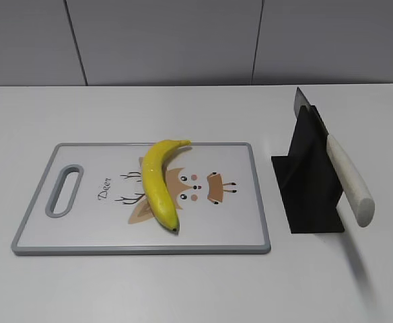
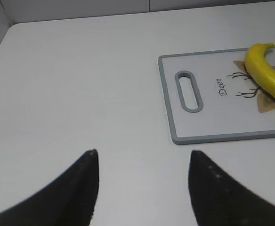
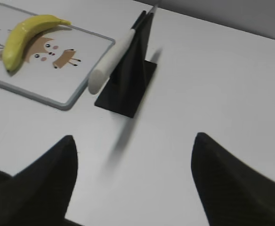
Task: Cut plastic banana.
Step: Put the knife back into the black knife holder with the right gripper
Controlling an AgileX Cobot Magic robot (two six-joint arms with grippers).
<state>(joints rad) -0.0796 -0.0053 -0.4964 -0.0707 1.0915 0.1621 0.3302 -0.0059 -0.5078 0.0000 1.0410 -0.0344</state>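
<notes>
The plastic banana (image 1: pixel 159 180) is whole, curved and bright yellow, and lies on a white cutting board (image 1: pixel 82 229) with a grey rim and a deer drawing. It also shows in the left wrist view (image 2: pixel 267 73) and the right wrist view (image 3: pixel 22 35). A knife with a white handle (image 1: pixel 348 178) rests in a black stand (image 1: pixel 311 195) to the right of the board; the handle shows in the right wrist view (image 3: pixel 111 59) too. My left gripper (image 2: pixel 143 155) is open and empty over bare table left of the board. My right gripper (image 3: pixel 135 141) is open and empty, short of the stand.
The white table (image 1: pixel 183 282) runs to a grey wall (image 1: pixel 183 40) behind. The board's handle slot (image 1: pixel 64 190) is at its left end. Neither arm shows in the exterior view.
</notes>
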